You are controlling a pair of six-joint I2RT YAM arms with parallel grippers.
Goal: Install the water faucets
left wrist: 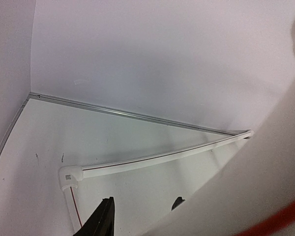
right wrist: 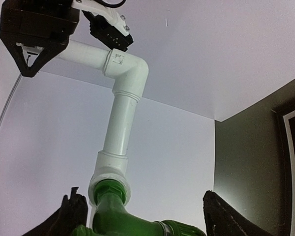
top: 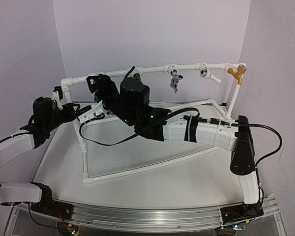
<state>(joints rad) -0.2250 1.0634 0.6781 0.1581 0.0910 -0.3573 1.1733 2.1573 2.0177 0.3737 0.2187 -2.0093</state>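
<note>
Green faucet point(right wrist: 120, 219) sat neck-up in the white pipe fitting point(right wrist: 109, 174), with the right gripper point(right wrist: 142, 209) jaws apparently clamped across it. Left gripper point(left wrist: 143, 201) jaws were wide, empty. Dark faucet point(top: 174, 81) hung on the top rail. Step looked like screwing in; next likely needs wrist rotation to tighten.

white table point(top: 177, 189) under pipe frame point(top: 83, 152)

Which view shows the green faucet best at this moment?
Right wrist: the green faucet sits large at the bottom edge, its end meeting the white pipe fitting. Top external shows only a green glimpse; left wrist shows none.
</note>
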